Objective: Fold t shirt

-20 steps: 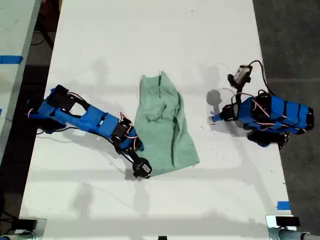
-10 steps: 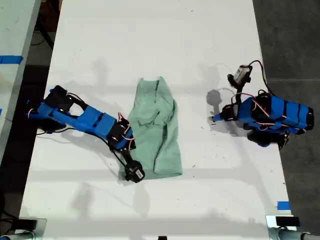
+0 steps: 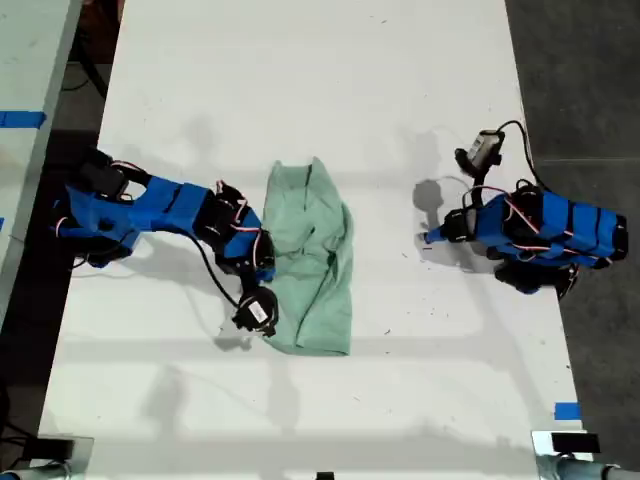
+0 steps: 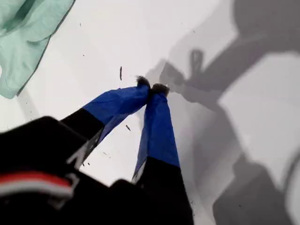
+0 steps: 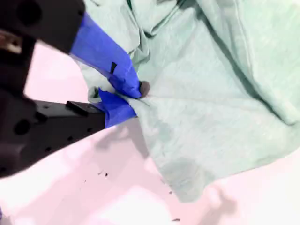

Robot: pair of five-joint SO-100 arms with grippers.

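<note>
Pinching an edge of the t shirt (image 3: 312, 262) between closed jaws at eight o'clock of the white surface (image 3: 300, 90) in the exterior view, my second tool (image 5: 131, 93) holds the bunched garment lying mid-surface, while at three o'clock my first tool (image 4: 151, 87) rests closed and empty.

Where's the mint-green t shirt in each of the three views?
Exterior view: the wrinkled pale mint-green fabric t shirt lies mid-table, beside the arm on the exterior view's left.
First wrist view: only a corner of it shows, apart from my first gripper, which is shut on nothing.
Second wrist view: it fills most of the frame; my second gripper pinches its edge.
Shared landmark: the white table.
</note>
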